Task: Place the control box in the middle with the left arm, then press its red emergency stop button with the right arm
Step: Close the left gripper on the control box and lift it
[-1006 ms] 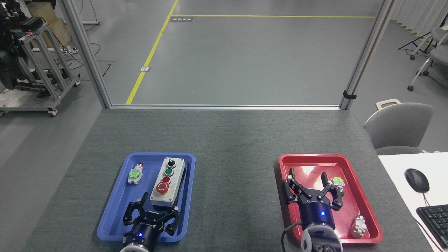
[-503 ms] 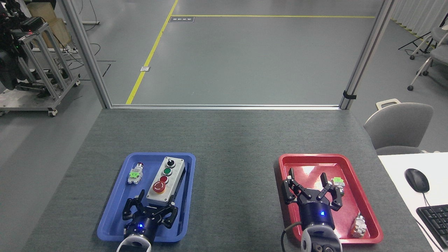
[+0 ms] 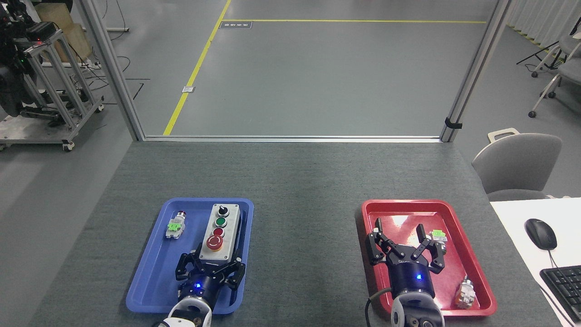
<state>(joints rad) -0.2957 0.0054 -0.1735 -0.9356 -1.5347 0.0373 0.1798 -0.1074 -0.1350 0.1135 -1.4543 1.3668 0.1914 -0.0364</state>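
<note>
While the black multi-finger left gripper (image 3: 210,268) straddles the near end of the oblong grey control box (image 3: 220,232), grip unclear, a green-tagged loose switch (image 3: 175,225) lies forward-left; the right gripper (image 3: 405,249) is spread.

grey control box (image 3: 220,231), lying in blue tray (image 3: 150,272)

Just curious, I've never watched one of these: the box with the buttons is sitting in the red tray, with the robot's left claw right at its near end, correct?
Not quite. The head view shows the control box in the blue tray, not the red tray. The rest holds: the left gripper is right at the box's near end.
</note>
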